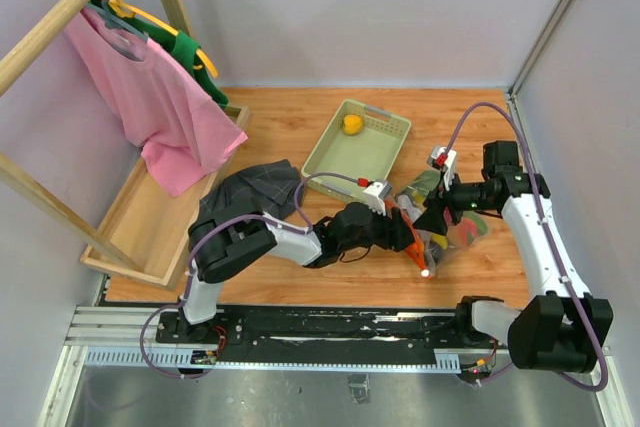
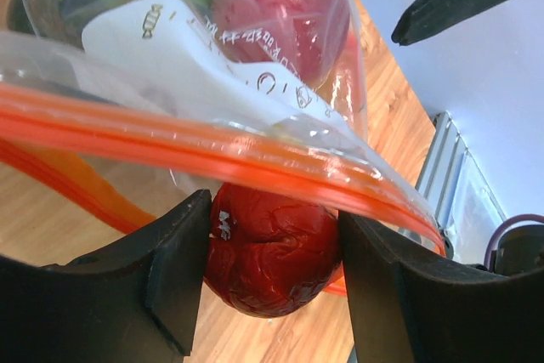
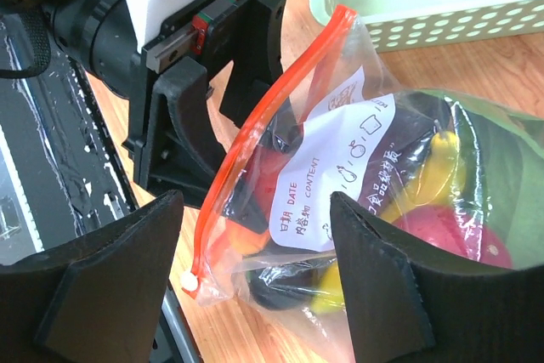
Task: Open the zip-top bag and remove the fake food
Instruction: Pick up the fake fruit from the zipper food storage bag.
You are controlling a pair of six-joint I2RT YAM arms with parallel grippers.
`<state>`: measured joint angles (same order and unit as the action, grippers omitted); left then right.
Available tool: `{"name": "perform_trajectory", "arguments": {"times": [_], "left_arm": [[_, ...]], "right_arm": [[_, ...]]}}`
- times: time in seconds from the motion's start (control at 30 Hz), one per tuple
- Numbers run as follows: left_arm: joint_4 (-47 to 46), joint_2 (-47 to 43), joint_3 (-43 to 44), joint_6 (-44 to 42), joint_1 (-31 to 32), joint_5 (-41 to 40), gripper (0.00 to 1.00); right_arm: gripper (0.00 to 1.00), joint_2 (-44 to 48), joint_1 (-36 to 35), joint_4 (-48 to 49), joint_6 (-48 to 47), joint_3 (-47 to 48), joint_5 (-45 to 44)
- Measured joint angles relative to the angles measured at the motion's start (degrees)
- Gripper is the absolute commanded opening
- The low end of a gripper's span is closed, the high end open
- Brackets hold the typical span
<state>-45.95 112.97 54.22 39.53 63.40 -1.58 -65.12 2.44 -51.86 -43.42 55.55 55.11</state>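
Note:
The zip-top bag (image 1: 452, 232) lies on the wooden table between both grippers, its orange-red zip strip (image 3: 263, 116) parted and its white label (image 3: 340, 167) facing up. My left gripper (image 2: 272, 269) is at the bag's mouth (image 1: 402, 232), shut on a red round toy fruit (image 2: 272, 248) just under the zip strip (image 2: 212, 146). Another red fruit (image 2: 280, 14), a yellow banana (image 3: 433, 167) and a dark purple piece (image 3: 289, 291) sit inside the bag. My right gripper (image 3: 255, 278) is open, its fingers spread either side of the bag's zip end (image 1: 437, 217).
A pale green tray (image 1: 385, 162) stands behind the bag with a yellow toy fruit (image 1: 352, 124) in it. A dark cloth (image 1: 250, 187) lies left of centre. A pink shirt (image 1: 160, 107) hangs on a wooden rack at far left.

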Motion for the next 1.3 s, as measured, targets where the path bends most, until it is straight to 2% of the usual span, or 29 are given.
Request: {"name": "perform_trajectory", "arguments": {"times": [0.23, 0.63, 1.0, 1.3], "left_arm": [[-1.44, -1.38, -3.28, 1.25, -0.07, 1.9, 0.01], [-2.64, -7.13, -10.32, 0.74, -0.22, 4.02, 0.0], [-1.99, -19.98, -20.85, 0.7, -0.22, 3.48, 0.0], [-0.31, -29.4, -23.52, 0.7, -2.01, 2.82, 0.0]], "right_arm": [[0.71, -2.12, -0.52, -0.5, -0.79, -0.52, -0.39], [0.71, -2.12, -6.27, 3.56, 3.74, -1.55, -4.22], [0.72, -1.18, -7.48, 6.58, 6.58, -2.27, -7.93], [0.72, 1.79, -7.98, 6.91, 6.78, -2.27, -10.67]]}}
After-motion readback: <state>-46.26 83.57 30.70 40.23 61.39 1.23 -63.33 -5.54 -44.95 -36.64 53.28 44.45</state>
